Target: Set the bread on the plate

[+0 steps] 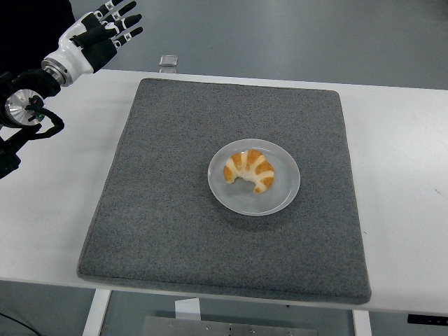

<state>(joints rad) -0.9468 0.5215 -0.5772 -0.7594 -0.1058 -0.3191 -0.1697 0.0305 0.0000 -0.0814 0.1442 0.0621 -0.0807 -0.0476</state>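
We see a smooth white tabletop (399, 175), a rough, fuzzy grey mat (168, 210), a shiny smooth plate (283, 196), and crusty bread (250, 170).

Left arm (28, 105) cut off at left edge, small clear object (167, 62) beyond mat too small to identify

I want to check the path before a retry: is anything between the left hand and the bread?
Nothing visible. The bread already lies on the plate mid-mat. The left hand is raised at the far-left corner, fingers spread, empty; only bare mat lies between them.
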